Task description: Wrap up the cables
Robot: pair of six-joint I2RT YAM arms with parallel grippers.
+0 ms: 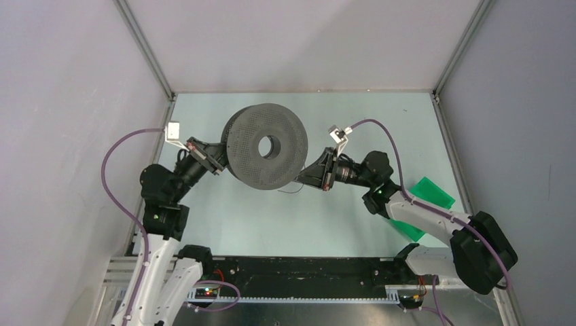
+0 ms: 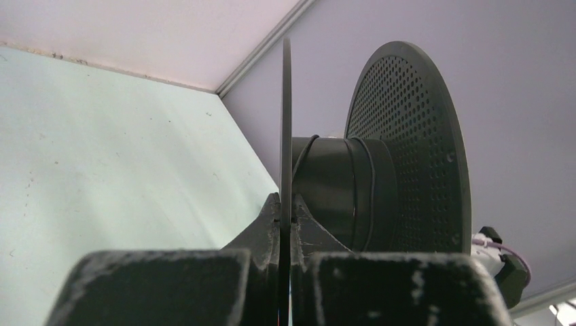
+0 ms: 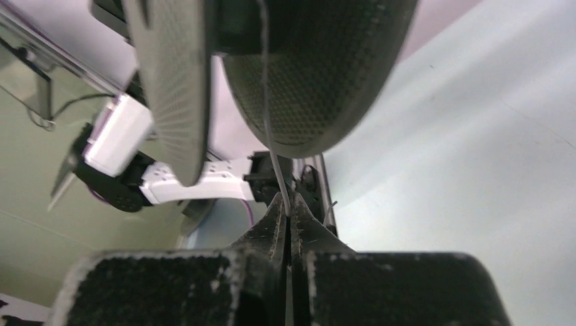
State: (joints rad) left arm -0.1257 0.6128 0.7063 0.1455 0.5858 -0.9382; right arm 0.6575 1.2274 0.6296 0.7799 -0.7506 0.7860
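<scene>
left wrist alone shows cable (image 2: 371,197) turns on spool (image 2: 407,149) hub, my left claw (image 2: 285,209) clamped on flange, my right claw (image 3: 289,209) pinching cable just under spool

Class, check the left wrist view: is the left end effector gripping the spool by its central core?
No, the left end effector is shut on the thin flange rim of the spool, short of the core.
</scene>
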